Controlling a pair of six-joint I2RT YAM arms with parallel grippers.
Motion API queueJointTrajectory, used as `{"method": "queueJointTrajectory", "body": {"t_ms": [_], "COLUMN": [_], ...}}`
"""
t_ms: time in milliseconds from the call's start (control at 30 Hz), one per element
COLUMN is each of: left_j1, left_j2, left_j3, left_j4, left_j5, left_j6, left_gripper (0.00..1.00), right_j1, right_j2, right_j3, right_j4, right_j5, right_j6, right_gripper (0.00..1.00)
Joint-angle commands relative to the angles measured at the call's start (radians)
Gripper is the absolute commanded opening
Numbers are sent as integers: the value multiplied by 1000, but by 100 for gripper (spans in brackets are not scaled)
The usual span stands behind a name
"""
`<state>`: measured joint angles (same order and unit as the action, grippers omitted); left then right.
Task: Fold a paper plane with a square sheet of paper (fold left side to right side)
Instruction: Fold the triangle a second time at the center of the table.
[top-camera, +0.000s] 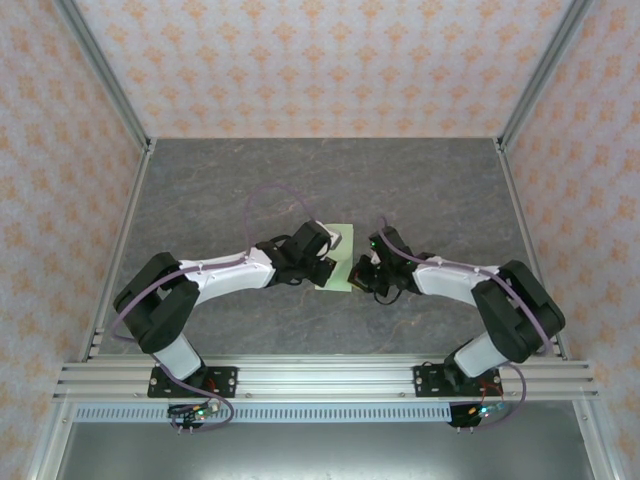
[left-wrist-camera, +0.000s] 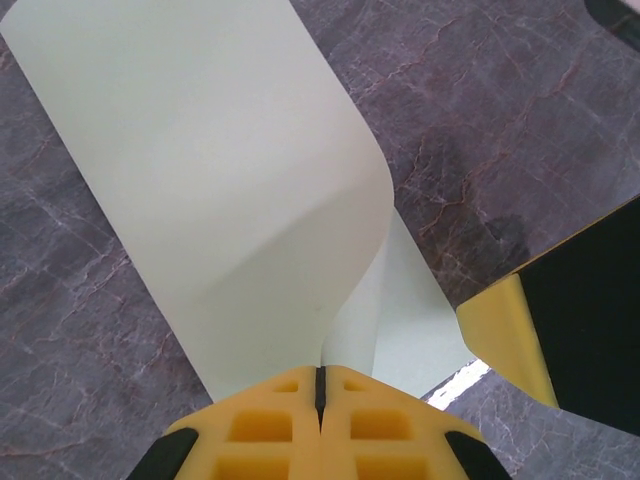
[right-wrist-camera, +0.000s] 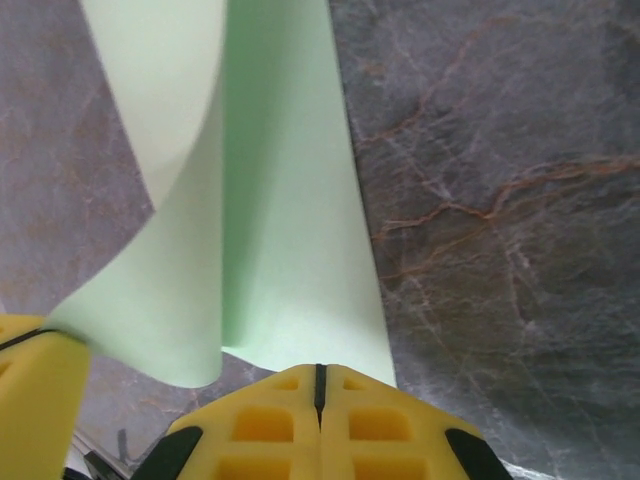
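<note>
Left wrist view: the left end effector (left-wrist-camera: 320, 388), fingers closed to a thin seam, pinches one edge of the square sheet of paper (left-wrist-camera: 220, 190) and holds that flap raised in a loose curl. The lower layer lies flat on the grey tabletop (left-wrist-camera: 530, 130). In the right wrist view the right end effector (right-wrist-camera: 320, 392) is likewise closed, its tips at the sheet's near edge; whether it pinches or merely pins cannot be told. In the top external view the sheet lies mid-tabletop, between the two end effectors.

Probable risks: the lower layer may slide if poorly anchored, so the edges meet askew. The thin flap may slip from the pinch, or buckle into a stray crease.

The paper is pale green, plain and unmarked, with a soft bend and no sharp crease.
</note>
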<state>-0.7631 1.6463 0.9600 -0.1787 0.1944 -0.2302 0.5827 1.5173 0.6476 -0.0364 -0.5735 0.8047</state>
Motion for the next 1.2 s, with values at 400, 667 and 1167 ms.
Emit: {"method": "queueJointTrajectory", "body": {"t_ms": [400, 667, 1167], "left_j1": [56, 75, 96], "left_j2": [36, 79, 141], "left_j3": [40, 76, 95], "left_j4": [-54, -59, -37], "left_j5": [-24, -17, -22], "left_j6": [54, 73, 78], "left_gripper": [0, 0, 0], "right_j1": [15, 15, 15], "right_j2": [89, 95, 86], "right_j3": [69, 75, 78], "right_j4": [-143, -182, -179], "right_j5": [44, 56, 44], "right_j6": [-36, -59, -80], "right_gripper": [4, 4, 4]}}
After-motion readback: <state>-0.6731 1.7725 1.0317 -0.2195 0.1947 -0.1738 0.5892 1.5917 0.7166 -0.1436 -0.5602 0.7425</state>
